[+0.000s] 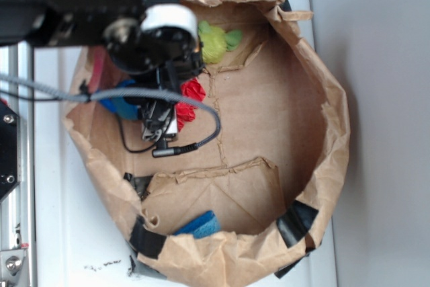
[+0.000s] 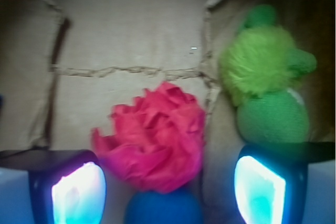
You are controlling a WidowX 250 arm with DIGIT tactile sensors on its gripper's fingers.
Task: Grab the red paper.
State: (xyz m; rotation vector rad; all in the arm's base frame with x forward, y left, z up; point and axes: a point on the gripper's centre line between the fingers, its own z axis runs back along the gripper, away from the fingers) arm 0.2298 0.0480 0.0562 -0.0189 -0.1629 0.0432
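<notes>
My tool (image 2: 168, 187) hangs open, fingers spread wide over the red paper (image 2: 155, 140), which lies just ahead between them with the blue ball (image 2: 163, 208) tucked directly under me and the green toy (image 2: 265, 85) off to one side, so I'm mid-approach and next must descend forward and close.

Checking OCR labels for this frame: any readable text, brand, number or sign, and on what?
None readable in either view.
The red paper, blue ball, green-yellow soft toy and brown paper bag show no print.
The gripper and the black arm above it carry no legible marking; the exterior view is too coarse to rule out small print.
</notes>
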